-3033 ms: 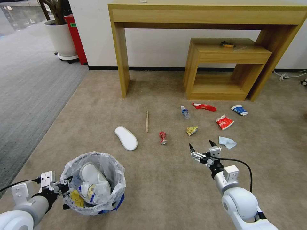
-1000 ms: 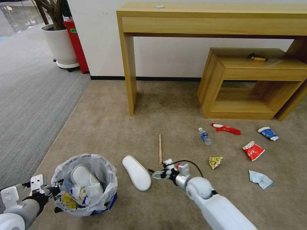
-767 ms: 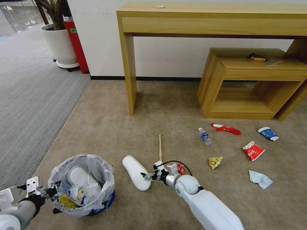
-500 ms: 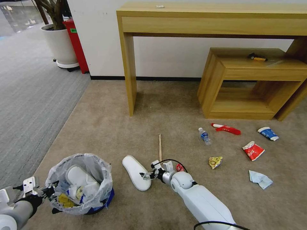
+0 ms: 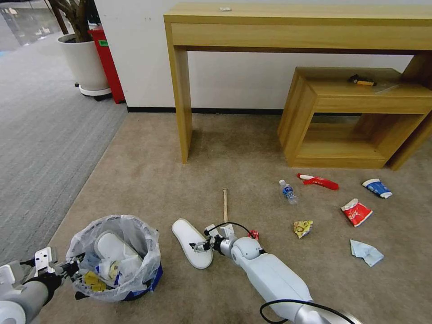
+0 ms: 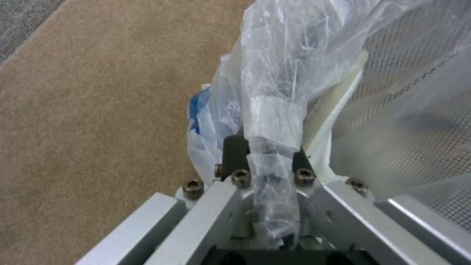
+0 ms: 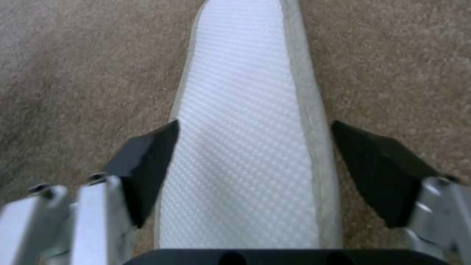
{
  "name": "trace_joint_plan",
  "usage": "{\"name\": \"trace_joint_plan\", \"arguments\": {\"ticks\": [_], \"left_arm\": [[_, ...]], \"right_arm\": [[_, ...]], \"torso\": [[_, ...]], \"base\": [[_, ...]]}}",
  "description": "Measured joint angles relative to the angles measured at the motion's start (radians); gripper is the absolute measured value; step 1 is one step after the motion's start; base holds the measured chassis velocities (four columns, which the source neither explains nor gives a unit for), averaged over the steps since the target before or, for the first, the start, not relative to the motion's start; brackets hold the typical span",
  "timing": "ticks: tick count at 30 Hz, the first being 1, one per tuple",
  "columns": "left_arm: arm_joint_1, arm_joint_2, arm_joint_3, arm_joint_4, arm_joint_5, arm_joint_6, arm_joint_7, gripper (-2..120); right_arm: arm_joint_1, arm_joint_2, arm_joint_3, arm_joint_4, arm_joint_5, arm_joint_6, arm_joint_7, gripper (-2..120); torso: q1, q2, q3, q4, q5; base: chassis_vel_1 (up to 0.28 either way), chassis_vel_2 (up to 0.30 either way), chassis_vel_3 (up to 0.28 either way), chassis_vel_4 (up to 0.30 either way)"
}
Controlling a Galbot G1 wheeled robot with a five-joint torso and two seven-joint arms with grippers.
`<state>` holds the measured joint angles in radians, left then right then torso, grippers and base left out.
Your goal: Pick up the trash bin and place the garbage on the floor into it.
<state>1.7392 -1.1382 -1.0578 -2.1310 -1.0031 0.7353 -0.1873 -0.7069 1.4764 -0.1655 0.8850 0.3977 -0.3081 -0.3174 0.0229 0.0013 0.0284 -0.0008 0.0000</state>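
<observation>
The trash bin, lined with a crinkly clear bag and holding a white slipper and wrappers, stands on the floor at the lower left. My left gripper is shut on its rim; the left wrist view has the bag pinched in that gripper. A second white slipper lies sole-up beside the bin. My right gripper is open, low over it, its fingers straddling the slipper. More garbage lies to the right: wooden stick, red can, bottle.
Farther right lie a yellow wrapper, red packets, a paper cup and a tissue. A tall wooden table and low shelf stand behind. A white plant pot sits on grey carpet.
The camera came closer to the litter. My right gripper swung left from near the yellow wrapper and settled over the slipper. The bin in my left gripper shifted slightly.
</observation>
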Motion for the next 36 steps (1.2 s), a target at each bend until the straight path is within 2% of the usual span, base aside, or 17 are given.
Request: {"name": "trace_joint_plan", "arguments": {"ticks": [1, 5, 6, 9, 11, 13, 14, 17, 20, 22, 23, 29, 32, 33, 36], "left_arm": [[0.000, 0.000, 0.000, 0.000, 0.000, 0.000, 0.000, 0], [-0.006, 0.001, 0.003, 0.000, -0.001, 0.000, -0.001, 0], [-0.006, 0.001, 0.003, 0.000, -0.001, 0.000, -0.001, 0], [-0.008, 0.001, 0.007, -0.003, 0.000, 0.000, -0.002, 0], [-0.009, 0.001, 0.007, -0.004, 0.000, 0.000, -0.003, 0], [-0.010, 0.002, 0.007, -0.006, 0.000, 0.000, -0.003, 0], [-0.010, 0.002, 0.007, -0.006, 0.000, 0.000, -0.003, 0], [-0.009, 0.001, 0.007, -0.008, 0.002, 0.000, -0.003, 0], [-0.009, 0.001, 0.008, -0.008, 0.003, 0.000, -0.003, 0], [-0.006, -0.001, 0.012, -0.013, 0.006, 0.000, -0.004, 0], [-0.005, -0.001, 0.013, -0.017, 0.007, 0.000, -0.004, 0], [-0.010, 0.000, 0.020, -0.028, 0.012, 0.000, -0.004, 0], [-0.017, 0.001, 0.031, -0.035, 0.018, 0.000, -0.005, 0], [-0.017, 0.001, 0.031, -0.035, 0.018, 0.000, -0.005, 0], [-0.016, 0.003, 0.042, -0.048, 0.024, 0.000, -0.005, 0]], "right_arm": [[0.000, 0.000, 0.000, 0.000, 0.000, 0.000, 0.000, 78], [-0.001, 0.002, -0.001, -0.003, -0.004, 0.006, -0.018, 57], [-0.001, 0.002, -0.001, -0.003, -0.004, 0.006, -0.018, 57], [-0.007, 0.003, 0.001, -0.005, -0.010, 0.013, -0.021, 43], [-0.009, 0.003, 0.001, -0.004, -0.013, 0.015, -0.021, 41], [-0.015, 0.000, 0.004, 0.000, -0.016, 0.019, -0.021, 28], [-0.015, 0.000, 0.004, 0.000, -0.016, 0.019, -0.021, 28], [-0.024, -0.005, 0.006, 0.014, -0.021, 0.026, -0.018, 15], [-0.028, -0.007, 0.008, 0.020, -0.030, 0.031, -0.014, 10], [-0.039, -0.013, 0.019, 0.036, -0.124, 0.086, -0.007, 3], [-0.047, -0.020, 0.031, 0.057, -0.162, 0.109, -0.007, 3], [-0.072, -0.053, 0.069, 0.173, -0.180, 0.128, 0.001, 3], [-0.088, -0.103, 0.093, 0.321, -0.160, 0.130, 0.004, 3], [-0.088, -0.103, 0.093, 0.321, -0.160, 0.130, 0.004, 3], [-0.091, -0.150, 0.108, 0.432, -0.156, 0.149, 0.000, 3]], "torso": [[0.000, 0.000, 0.000, 0.0000, 0.0000], [0.000, 0.000, 0.000, -0.0001, 0.0000], [0.000, 0.000, 0.000, -0.0001, 0.0000], [0.000, 0.000, 0.000, 0.0000, 0.0000], [0.000, 0.000, 0.000, 0.0000, 0.0000], [0.000, 0.000, 0.000, -0.0001, 0.0001], [0.000, 0.000, 0.000, -0.0001, 0.0001], [0.000, 0.000, 0.000, 0.0000, 0.0002], [0.000, 0.000, 0.000, 0.0000, 0.0002], [0.000, 0.000, 0.000, 0.0000, 0.0002], [0.000, 0.000, 0.000, 0.0000, 0.0002], [0.000, 0.000, 0.000, 0.0000, 0.0002], [0.000, 0.000, 0.000, -0.0002, 0.0003], [0.000, 0.000, 0.000, -0.0002, 0.0003], [0.000, 0.000, 0.000, -0.0002, 0.0003]], "base": [[0.000, 0.000, 0.000, 0.000], [0.000, 0.000, 0.000, 0.000], [0.000, 0.000, 0.000, 0.000], [0.000, 0.000, 0.000, 0.000], [0.000, 0.000, 0.000, 0.000], [0.000, 0.000, 0.000, 0.000], [0.000, 0.000, 0.000, 0.000], [0.000, 0.000, 0.000, 0.000], [0.000, 0.000, 0.000, 0.000], [0.000, 0.000, 0.000, 0.000], [0.000, 0.000, 0.000, 0.000], [0.000, 0.000, 0.000, 0.000], [0.000, 0.000, 0.000, 0.000], [0.000, 0.000, 0.000, 0.000], [0.000, 0.000, 0.000, 0.000]]}}
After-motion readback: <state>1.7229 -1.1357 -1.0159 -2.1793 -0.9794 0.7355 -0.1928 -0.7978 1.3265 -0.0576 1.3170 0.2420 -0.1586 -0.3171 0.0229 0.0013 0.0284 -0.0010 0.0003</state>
